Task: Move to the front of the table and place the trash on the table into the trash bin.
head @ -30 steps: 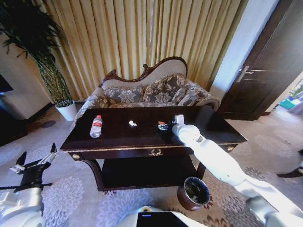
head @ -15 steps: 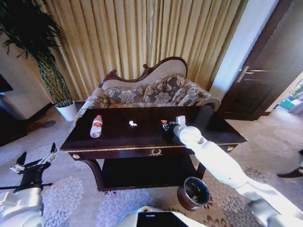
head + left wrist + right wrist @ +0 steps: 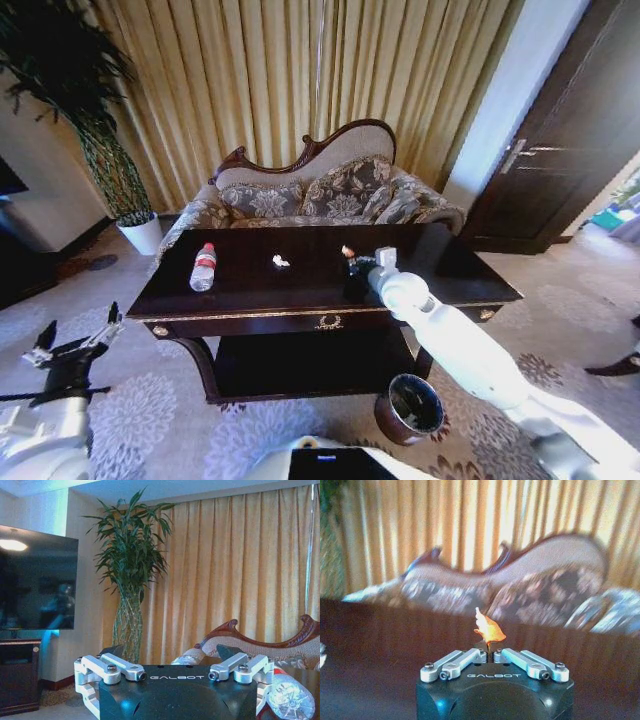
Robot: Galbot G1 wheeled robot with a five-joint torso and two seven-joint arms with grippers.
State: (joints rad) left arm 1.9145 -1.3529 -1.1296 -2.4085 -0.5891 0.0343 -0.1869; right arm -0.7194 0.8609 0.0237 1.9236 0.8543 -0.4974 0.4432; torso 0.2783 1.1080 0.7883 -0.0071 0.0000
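One bottle (image 3: 203,267) and one white scrap (image 3: 281,261) on table (image 3: 440,275).

right arm (image 3: 470,350): chunky glossy white shell, rounded segments, kinda tube-shaped
right gripper (image 3: 490,656): black boxy body, white "GALBOT" lettering, silver metal linkage bars with dark screws
left gripper (image 3: 176,674): same black block with "GALBOT" print, silver-white links, round bolts at the joints
left arm (image 3: 40,440): white casing, black wrist section, thin black cable
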